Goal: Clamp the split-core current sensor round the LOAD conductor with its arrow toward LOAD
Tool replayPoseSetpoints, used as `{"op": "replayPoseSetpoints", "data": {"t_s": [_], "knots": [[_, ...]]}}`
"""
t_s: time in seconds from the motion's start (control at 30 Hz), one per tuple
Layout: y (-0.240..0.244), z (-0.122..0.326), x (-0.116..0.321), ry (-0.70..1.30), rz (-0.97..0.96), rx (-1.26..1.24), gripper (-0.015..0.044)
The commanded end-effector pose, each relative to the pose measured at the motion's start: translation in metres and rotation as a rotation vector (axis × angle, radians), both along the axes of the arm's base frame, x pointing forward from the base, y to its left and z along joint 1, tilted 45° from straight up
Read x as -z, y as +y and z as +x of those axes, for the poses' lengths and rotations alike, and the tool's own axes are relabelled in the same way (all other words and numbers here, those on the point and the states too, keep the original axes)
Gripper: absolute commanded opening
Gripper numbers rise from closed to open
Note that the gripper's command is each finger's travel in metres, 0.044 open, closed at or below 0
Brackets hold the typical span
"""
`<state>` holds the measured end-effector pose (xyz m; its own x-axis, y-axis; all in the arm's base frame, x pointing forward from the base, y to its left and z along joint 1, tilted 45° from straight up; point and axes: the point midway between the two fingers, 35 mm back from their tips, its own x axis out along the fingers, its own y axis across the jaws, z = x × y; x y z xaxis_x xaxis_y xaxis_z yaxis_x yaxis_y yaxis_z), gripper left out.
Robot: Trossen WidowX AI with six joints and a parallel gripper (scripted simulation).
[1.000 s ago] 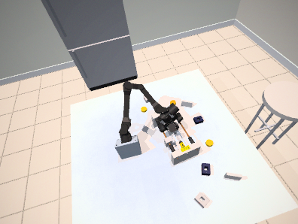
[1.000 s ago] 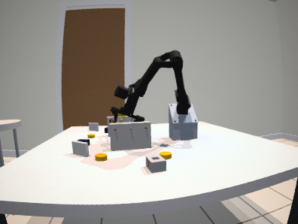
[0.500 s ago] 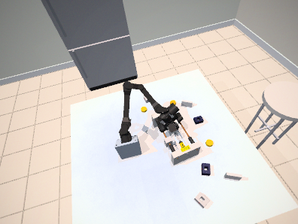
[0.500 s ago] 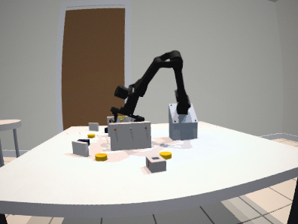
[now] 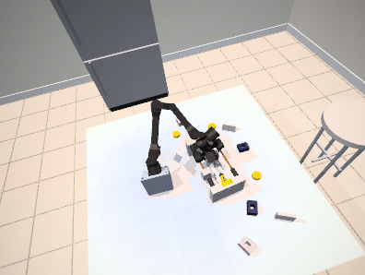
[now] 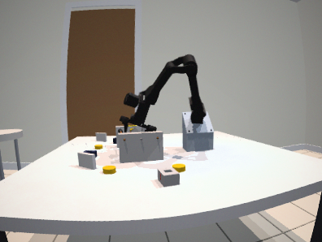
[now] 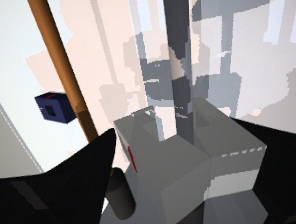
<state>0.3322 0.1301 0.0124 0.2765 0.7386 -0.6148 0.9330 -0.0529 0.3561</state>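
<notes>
Sensor sits between the widely spread jaws of the gripper, around the grey conductor; copper rod outside them. Looks placed, probably not latched; arrow unreadable. Left: squeeze, release. Arm arched over, wrist angled down, jaws low between the end panels.

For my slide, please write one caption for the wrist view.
Grey split-core sensor between the dark gripper fingers, beside a copper-coloured rod.
</notes>
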Motion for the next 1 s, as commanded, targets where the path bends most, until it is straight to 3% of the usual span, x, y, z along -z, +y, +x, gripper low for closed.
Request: {"op": "replayPoseSetpoints", "data": {"t_s": [0.0, 0.5, 0.87, 0.97], "knots": [[-0.0003, 0.0019, -0.0011, -0.012, 0.0, 0.0, 0.0385], [-0.0003, 0.0019, -0.0011, -0.012, 0.0, 0.0, 0.0285], [-0.0003, 0.0019, -0.0011, -0.012, 0.0, 0.0, 0.0], [-0.0003, 0.0019, -0.0011, -0.012, 0.0, 0.0, 0.0]]}}
